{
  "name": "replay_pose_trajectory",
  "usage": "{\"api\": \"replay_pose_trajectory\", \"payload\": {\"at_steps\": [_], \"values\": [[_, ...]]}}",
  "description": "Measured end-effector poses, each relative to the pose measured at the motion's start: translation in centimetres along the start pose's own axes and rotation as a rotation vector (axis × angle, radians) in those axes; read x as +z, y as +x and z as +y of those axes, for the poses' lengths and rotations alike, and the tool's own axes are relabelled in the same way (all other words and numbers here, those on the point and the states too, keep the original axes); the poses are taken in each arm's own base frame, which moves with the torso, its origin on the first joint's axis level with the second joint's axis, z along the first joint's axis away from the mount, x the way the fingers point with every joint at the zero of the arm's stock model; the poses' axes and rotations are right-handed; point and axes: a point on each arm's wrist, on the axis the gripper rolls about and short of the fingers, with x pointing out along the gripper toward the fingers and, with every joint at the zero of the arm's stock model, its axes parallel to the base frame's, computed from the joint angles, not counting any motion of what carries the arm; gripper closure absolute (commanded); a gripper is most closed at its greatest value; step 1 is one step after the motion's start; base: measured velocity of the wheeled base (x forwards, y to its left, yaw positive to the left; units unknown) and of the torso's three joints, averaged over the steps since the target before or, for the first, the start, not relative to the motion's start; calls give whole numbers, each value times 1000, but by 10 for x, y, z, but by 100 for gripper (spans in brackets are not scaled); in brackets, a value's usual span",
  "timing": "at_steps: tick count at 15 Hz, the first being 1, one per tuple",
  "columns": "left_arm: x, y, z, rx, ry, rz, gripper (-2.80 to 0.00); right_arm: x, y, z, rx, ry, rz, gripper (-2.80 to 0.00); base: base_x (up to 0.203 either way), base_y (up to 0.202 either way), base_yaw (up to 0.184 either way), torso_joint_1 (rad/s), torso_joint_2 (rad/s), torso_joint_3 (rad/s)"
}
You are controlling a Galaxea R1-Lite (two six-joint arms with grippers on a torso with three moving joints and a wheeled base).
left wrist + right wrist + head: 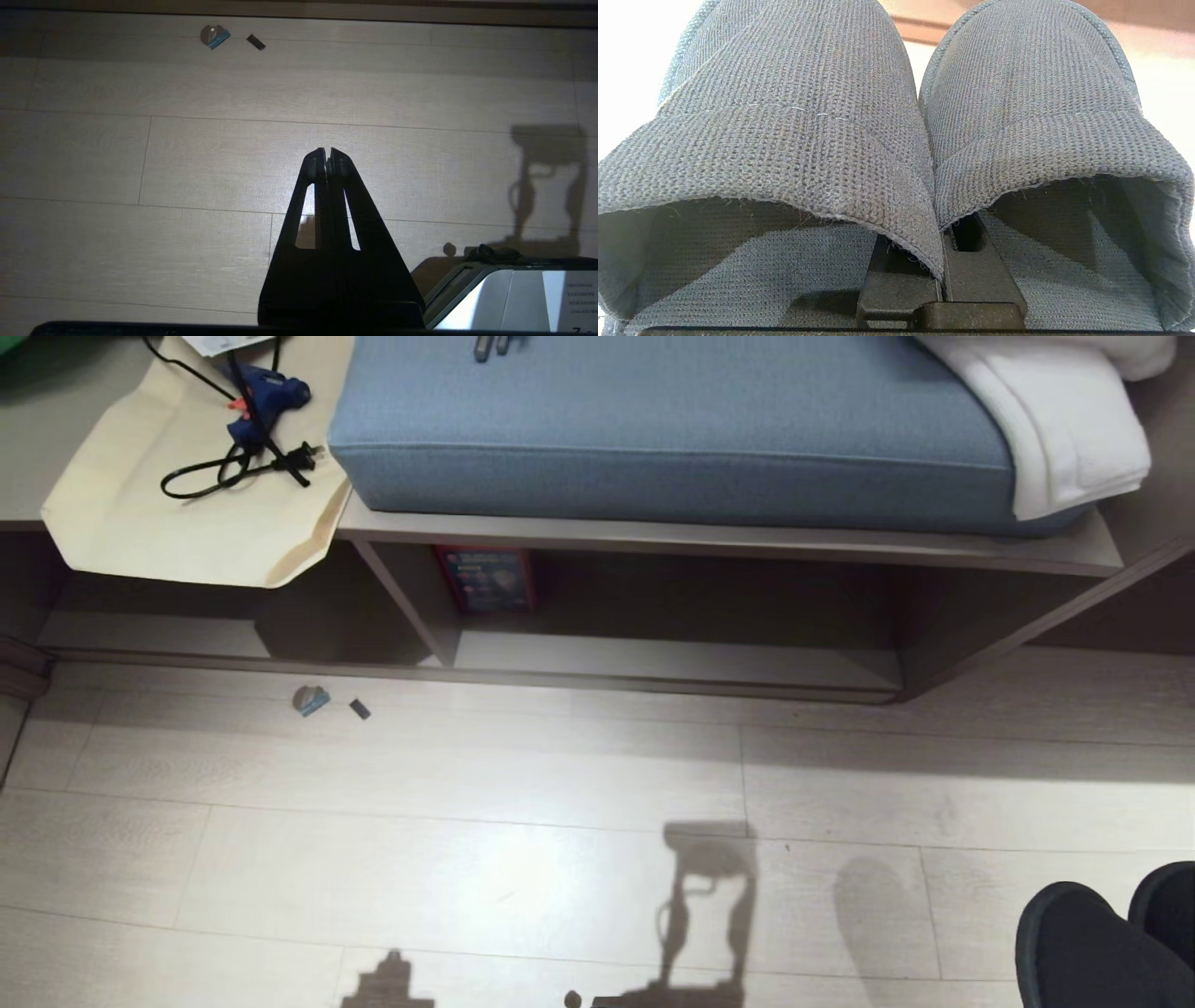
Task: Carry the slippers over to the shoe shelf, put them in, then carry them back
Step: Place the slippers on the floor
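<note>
Pale wood-plank floor fills my head view, and at twelve o'clock ahead the shoe shelf stands low and open, its pale base board bare, an upright divider near eleven o'clock and a small red-and-blue box at the back. On top lie a blue cushion, a white blanket and a blue glue gun on cream paper. The slippers show at five o'clock, dark toes only.

From my left wrist, my left gripper hangs over bare floor, jaws pressed together on nothing, with two small scraps at eleven o'clock.

From my right wrist, my right gripper has its jaws clenched on the slippers' inner rims, pinching both side by side, toes pointing away.

I judge the carry has only begun. To place well, I should come low, aim for the wide bay right of the divider, slide toes-first onto the board, and only then release.
</note>
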Motion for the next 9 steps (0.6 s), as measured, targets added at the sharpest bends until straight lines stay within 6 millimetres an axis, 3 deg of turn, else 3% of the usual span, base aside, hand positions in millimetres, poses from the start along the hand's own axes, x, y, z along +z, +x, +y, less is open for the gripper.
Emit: {"api": "replay_pose_trajectory", "payload": {"at_steps": [9], "values": [[0,0,0,0,0,0,0,0,0,0,-2,1,0,0,0,0,0,4,0,202]]}}
